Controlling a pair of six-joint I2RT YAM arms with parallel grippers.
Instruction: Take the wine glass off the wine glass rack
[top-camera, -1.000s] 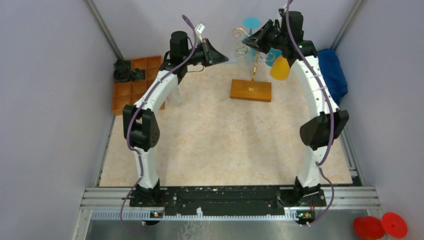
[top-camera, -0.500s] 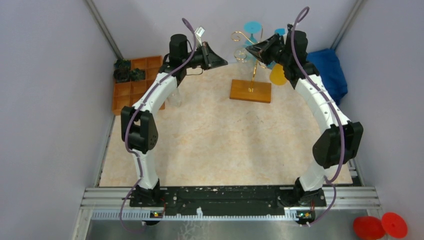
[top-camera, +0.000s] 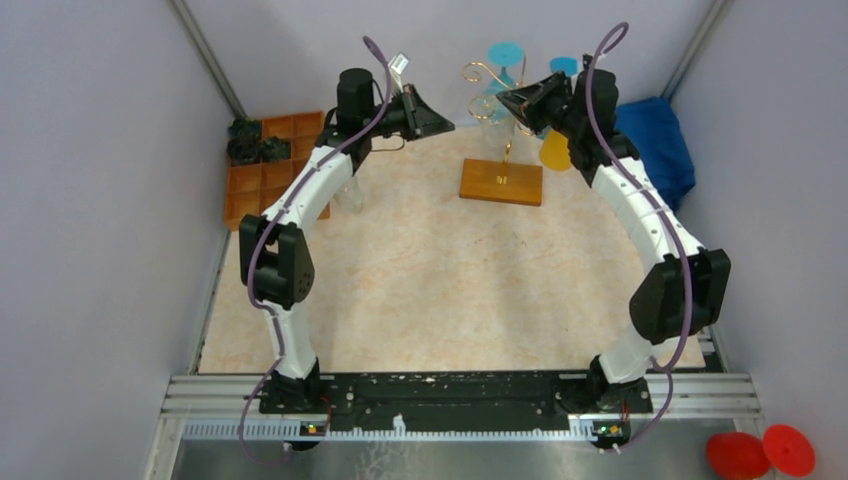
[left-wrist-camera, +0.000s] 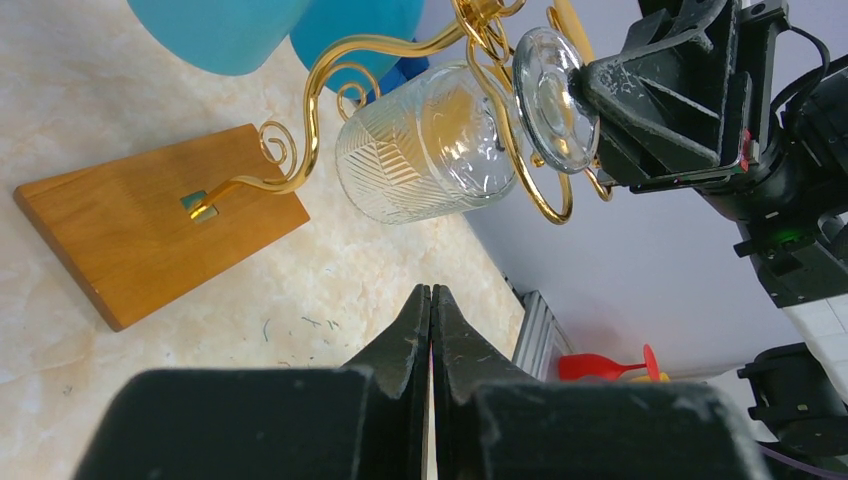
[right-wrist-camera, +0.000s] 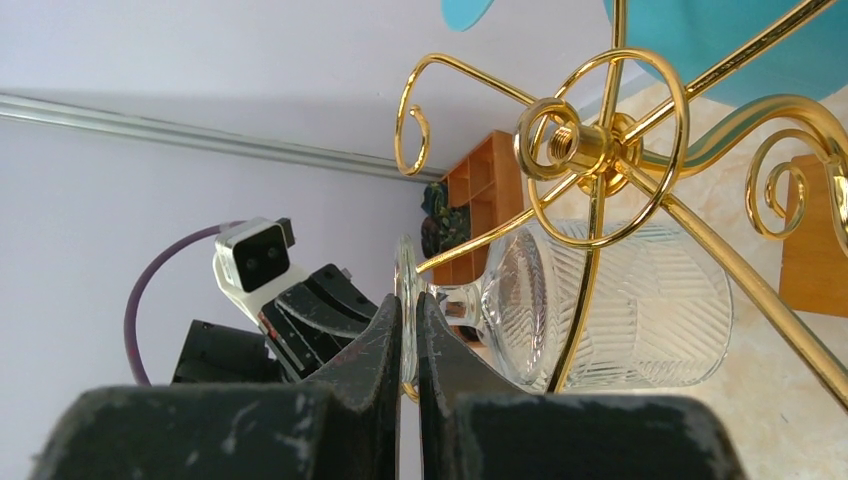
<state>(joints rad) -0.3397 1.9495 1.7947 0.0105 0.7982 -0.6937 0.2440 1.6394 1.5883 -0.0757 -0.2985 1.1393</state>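
wine glass (left-wrist-camera: 430, 150) on gold rack (left-wrist-camera: 140, 230), wrist views show right end effector (right-wrist-camera: 408, 305) pinching its foot, left end effector (left-wrist-camera: 431, 295) closed

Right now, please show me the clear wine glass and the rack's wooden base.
clear wine glass (left-wrist-camera: 420, 165): left wrist view, on its patterned bowl.
wooden base (left-wrist-camera: 120, 240): left wrist view, on its top face.

No text, label, brand, number or sign can be read in any view; the green patch (left-wrist-camera: 197, 203) on the base of the wine glass rack (left-wrist-camera: 150, 225) shows no legible marking
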